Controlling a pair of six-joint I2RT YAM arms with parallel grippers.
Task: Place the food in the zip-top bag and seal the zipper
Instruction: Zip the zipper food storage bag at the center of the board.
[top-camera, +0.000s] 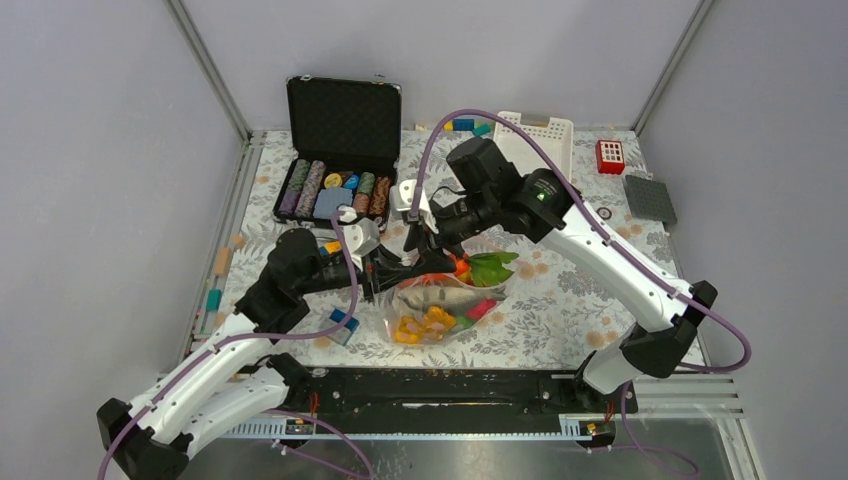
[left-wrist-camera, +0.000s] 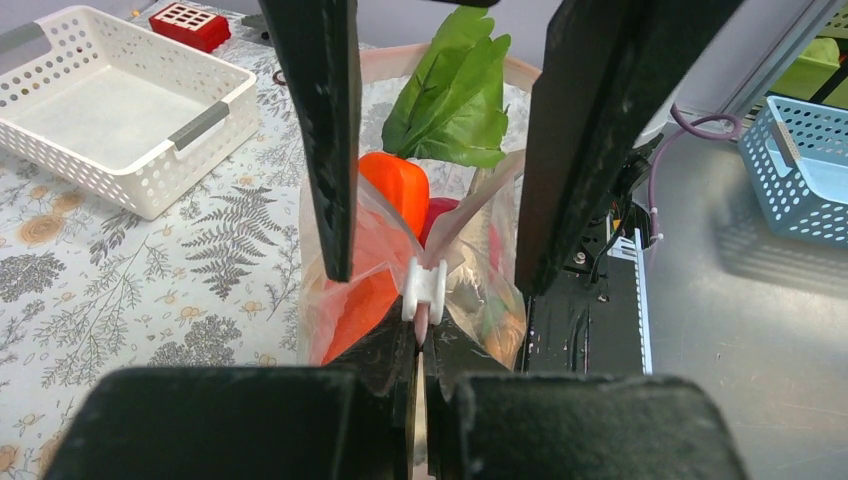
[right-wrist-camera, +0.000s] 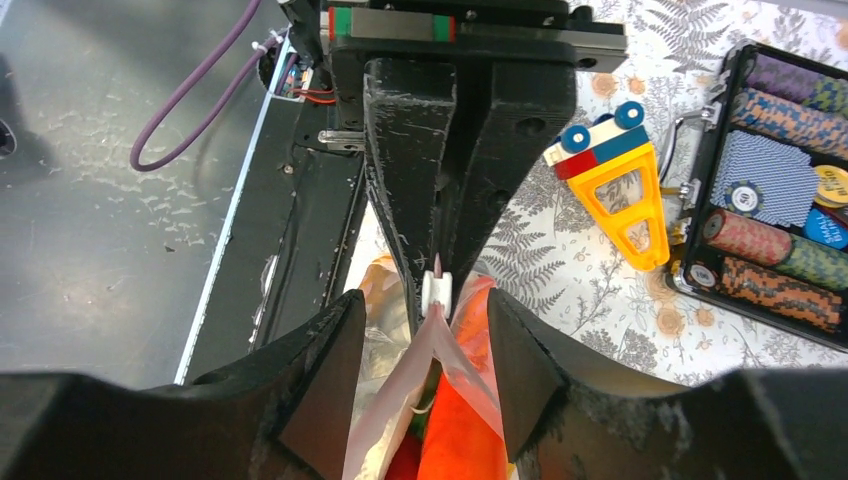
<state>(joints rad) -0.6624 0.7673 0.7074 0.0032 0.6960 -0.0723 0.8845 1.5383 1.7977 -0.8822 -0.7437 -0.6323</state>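
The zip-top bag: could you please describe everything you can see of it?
Clear soft plastic, the zip-top bag lies on the floral table. Inside: a carrot whose green leaves poke from the open mouth, a grey fish-like piece and yellow bits. Its white slider sits at one end of the zipper. The left gripper is shut on the rim by the slider; the right gripper, open, straddles it.

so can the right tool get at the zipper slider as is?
Likely yes: right tool open, straddling the zipper slider; left tool pinches the zip-top bag right behind it, nothing between.
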